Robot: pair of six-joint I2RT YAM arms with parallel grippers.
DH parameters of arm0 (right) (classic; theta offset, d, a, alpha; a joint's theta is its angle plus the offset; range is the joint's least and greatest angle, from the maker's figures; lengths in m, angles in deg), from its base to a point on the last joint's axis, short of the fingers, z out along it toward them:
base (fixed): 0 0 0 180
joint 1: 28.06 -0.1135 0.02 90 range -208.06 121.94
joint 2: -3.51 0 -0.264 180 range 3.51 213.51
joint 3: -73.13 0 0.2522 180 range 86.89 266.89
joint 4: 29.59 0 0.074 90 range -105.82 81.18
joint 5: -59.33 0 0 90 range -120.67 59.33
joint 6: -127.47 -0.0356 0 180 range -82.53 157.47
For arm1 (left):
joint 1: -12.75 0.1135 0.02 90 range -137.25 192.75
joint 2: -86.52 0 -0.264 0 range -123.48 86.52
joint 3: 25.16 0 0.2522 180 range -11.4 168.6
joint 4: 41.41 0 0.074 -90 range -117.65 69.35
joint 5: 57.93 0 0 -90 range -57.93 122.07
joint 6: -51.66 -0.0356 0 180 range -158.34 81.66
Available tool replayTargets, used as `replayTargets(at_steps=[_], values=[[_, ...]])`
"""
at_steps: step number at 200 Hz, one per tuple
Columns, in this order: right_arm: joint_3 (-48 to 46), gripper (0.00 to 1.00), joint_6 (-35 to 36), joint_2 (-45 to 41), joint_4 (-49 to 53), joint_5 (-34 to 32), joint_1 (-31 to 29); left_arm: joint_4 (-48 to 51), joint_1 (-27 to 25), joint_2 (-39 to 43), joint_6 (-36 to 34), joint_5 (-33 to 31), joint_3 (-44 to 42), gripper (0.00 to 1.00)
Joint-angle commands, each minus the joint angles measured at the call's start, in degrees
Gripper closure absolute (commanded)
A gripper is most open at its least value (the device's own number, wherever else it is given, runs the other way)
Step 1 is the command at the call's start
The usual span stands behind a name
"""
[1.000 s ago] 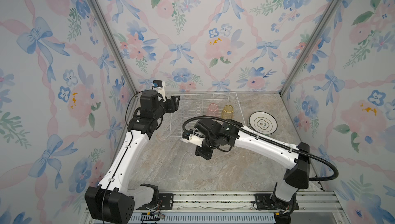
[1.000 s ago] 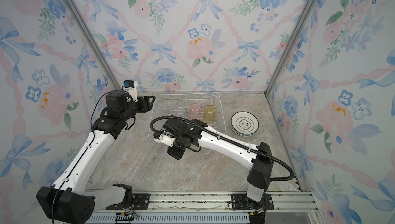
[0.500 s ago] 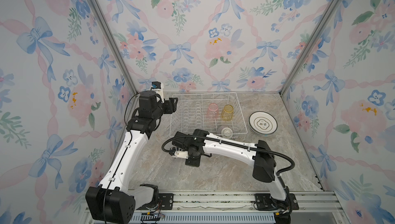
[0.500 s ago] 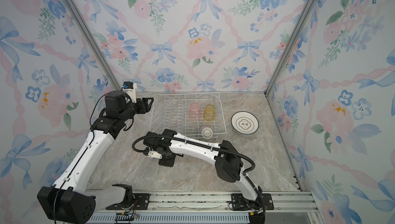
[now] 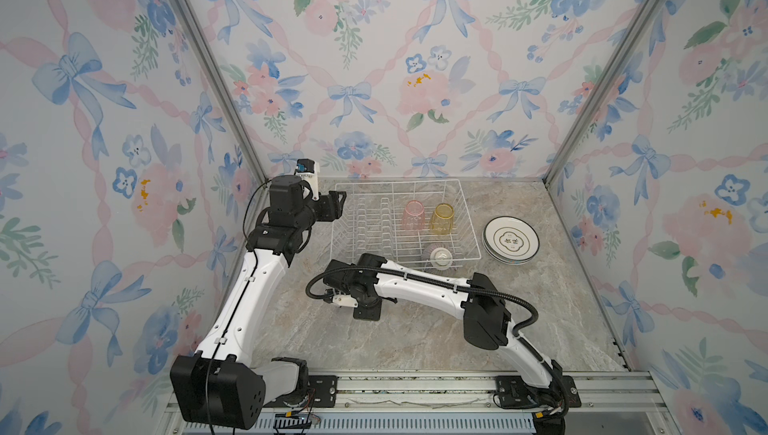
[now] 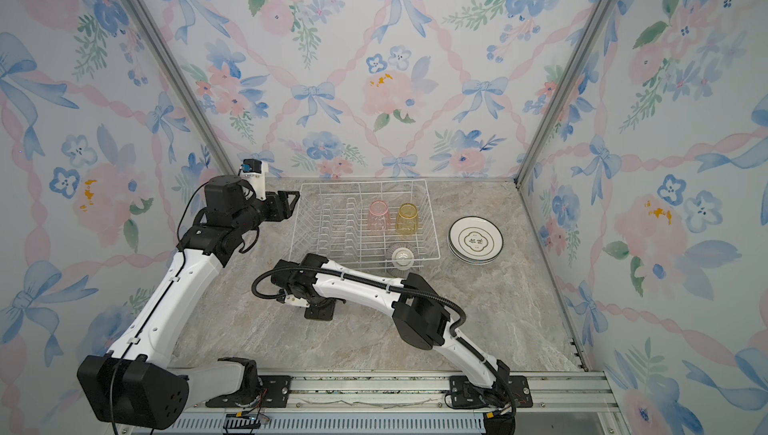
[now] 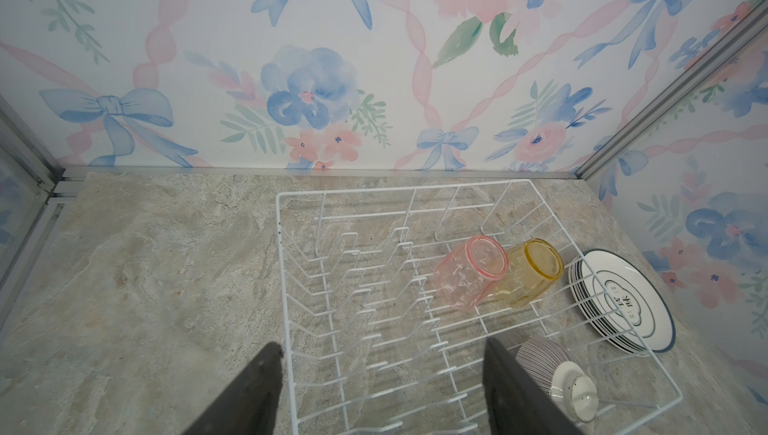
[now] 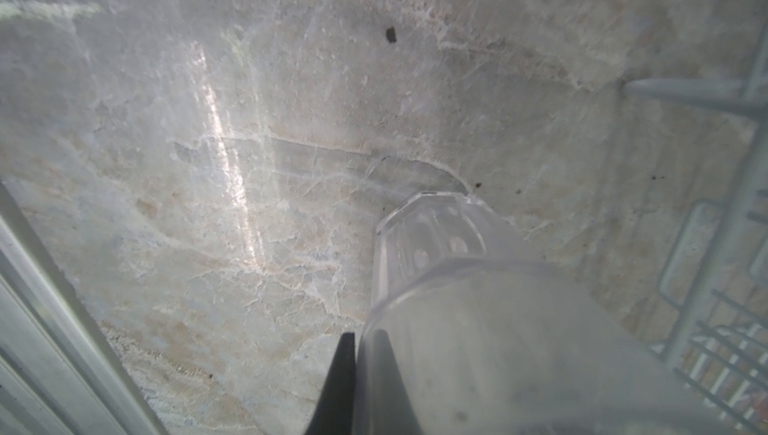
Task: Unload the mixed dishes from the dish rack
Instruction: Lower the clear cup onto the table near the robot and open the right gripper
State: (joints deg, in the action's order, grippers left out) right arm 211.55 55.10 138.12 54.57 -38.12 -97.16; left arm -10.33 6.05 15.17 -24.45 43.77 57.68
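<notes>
The white wire dish rack (image 5: 390, 182) (image 6: 361, 182) (image 7: 279, 271) stands at the back of the table. Inside it a pink tumbler (image 5: 413, 215) (image 6: 379, 216) (image 7: 469, 278) and a yellow tumbler (image 5: 442, 219) (image 6: 407, 219) (image 7: 530, 273) stand upside down, with a purple-striped bowl (image 5: 439, 256) (image 6: 402, 257) (image 7: 540, 360) overturned near the front. My left gripper (image 5: 340, 205) (image 6: 293, 205) (image 7: 382, 343) hovers open at the rack's left rim, holding nothing. My right gripper (image 5: 365, 311) (image 6: 320, 311) (image 8: 360, 335) is shut on the wall of a clear tumbler (image 8: 478, 287), low over the table in front of the rack's left corner.
A stack of dark-rimmed white plates (image 5: 510, 240) (image 6: 476, 241) (image 7: 619, 300) lies on the marble table (image 5: 415, 341) right of the rack. Papered walls close in the left, back and right. A metal rail (image 5: 415, 387) runs along the front edge.
My right arm has swung away from the rack's front, toward the near left, and lowered with the clear tumbler in its grip. The left gripper has barely shifted.
</notes>
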Motion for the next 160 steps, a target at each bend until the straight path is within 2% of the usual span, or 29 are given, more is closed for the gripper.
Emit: replayTargets(at_steps=[1,17,69,96,115,125,160], values=[[2.54,1.00,1.44,1.87,3.26,-1.61,0.01,0.08,0.50,-0.83,-1.15,2.36,0.97,0.28],[2.47,1.00,1.71,1.94,3.18,-1.53,0.08,0.12,0.47,-1.23,-1.15,2.92,1.23,0.28],[1.73,0.75,1.71,0.99,1.86,-0.92,0.81,0.17,0.46,-2.16,-0.88,4.81,1.85,0.28],[1.36,0.55,1.45,-0.38,0.01,-0.73,1.15,0.30,0.37,-2.20,-0.95,5.09,1.94,0.28],[-0.01,0.45,1.28,-2.70,-2.45,-0.20,1.25,0.68,0.37,-2.27,-1.06,5.00,2.11,0.29],[-1.09,0.42,1.04,-4.60,-4.18,0.74,1.40,0.92,0.39,-2.21,-1.06,4.95,2.11,0.29],[-7.92,0.42,-0.43,-15.61,-12.80,7.60,2.36,1.79,-0.04,-2.29,-1.06,4.91,2.33,0.29]])
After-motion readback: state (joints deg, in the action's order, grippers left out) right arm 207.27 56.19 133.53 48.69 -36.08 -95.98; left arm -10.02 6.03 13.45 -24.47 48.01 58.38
